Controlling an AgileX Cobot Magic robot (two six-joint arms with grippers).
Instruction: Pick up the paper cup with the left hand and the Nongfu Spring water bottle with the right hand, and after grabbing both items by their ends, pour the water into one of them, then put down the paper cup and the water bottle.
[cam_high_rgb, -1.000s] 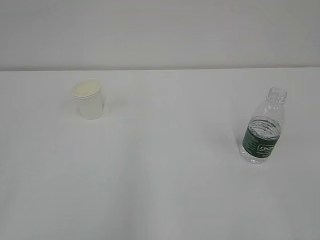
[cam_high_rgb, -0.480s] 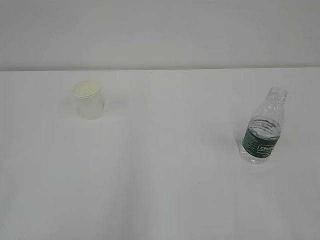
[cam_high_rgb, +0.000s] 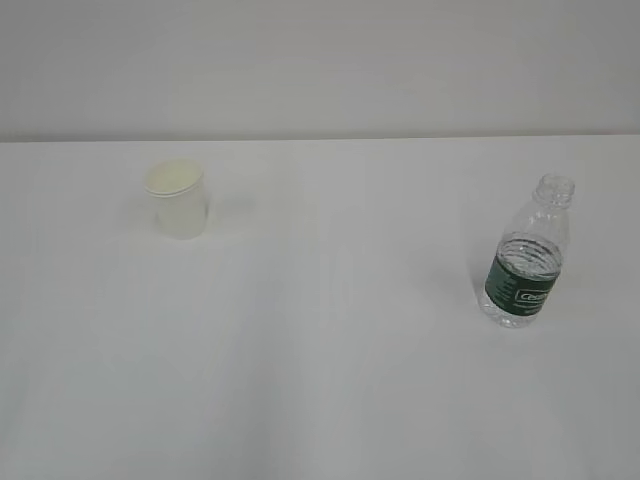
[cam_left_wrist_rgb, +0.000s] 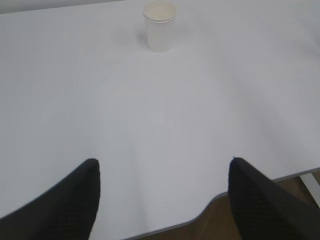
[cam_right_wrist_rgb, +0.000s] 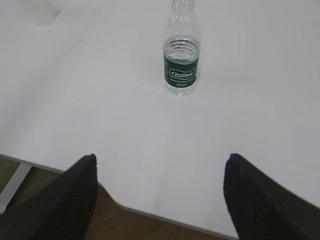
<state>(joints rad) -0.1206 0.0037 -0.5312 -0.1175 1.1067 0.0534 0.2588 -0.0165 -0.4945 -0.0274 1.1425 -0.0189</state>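
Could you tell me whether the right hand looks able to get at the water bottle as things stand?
Probably yes: the right hand is open, and only bare table lies between it and the upright water bottle.

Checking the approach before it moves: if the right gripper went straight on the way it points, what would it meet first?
Probably the water bottle: it stands upright, slightly right of centre, ahead of the open right gripper, with bare table between. Depth is hard to judge.

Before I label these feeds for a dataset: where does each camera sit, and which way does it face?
Exterior: above, slanting down on the table, cup and bottle; no robot shows.
Left wrist: behind the open left gripper, facing the cup.
Right wrist: behind the open right gripper, facing the bottle.
Each wrist view shares its object with the exterior.
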